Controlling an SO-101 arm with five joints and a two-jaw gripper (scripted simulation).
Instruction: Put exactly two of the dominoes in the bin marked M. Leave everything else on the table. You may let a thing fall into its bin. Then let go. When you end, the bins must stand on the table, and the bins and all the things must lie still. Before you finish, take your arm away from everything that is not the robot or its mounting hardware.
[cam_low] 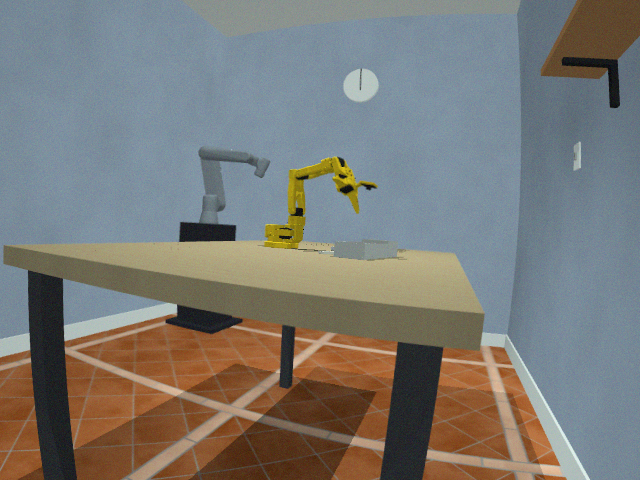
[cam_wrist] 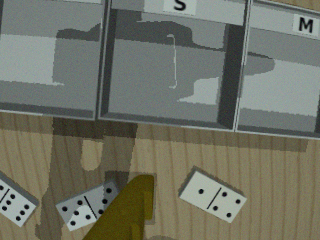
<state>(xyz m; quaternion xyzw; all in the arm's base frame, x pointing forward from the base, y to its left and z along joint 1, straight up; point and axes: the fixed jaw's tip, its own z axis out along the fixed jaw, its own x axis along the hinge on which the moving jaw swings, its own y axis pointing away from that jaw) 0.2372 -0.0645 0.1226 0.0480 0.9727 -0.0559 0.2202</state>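
In the wrist view three grey bins stand in a row on the wooden table: P [cam_wrist: 50, 43] at left, S [cam_wrist: 172, 60] in the middle, M [cam_wrist: 283, 74] at right, partly cut off by the frame edge. All three look empty. Three white dominoes lie in front of them: one [cam_wrist: 212, 195] below the S and M bins, one [cam_wrist: 87, 206] next to my yellow finger [cam_wrist: 116, 234], one [cam_wrist: 15, 202] at the left edge. My gripper [cam_low: 361, 193] is open and empty, raised well above the table in front of the bins [cam_low: 366, 249].
A grey robot arm [cam_low: 219, 180] on a black base stands behind the table. The table edge runs close to the bins on the right in the exterior view.
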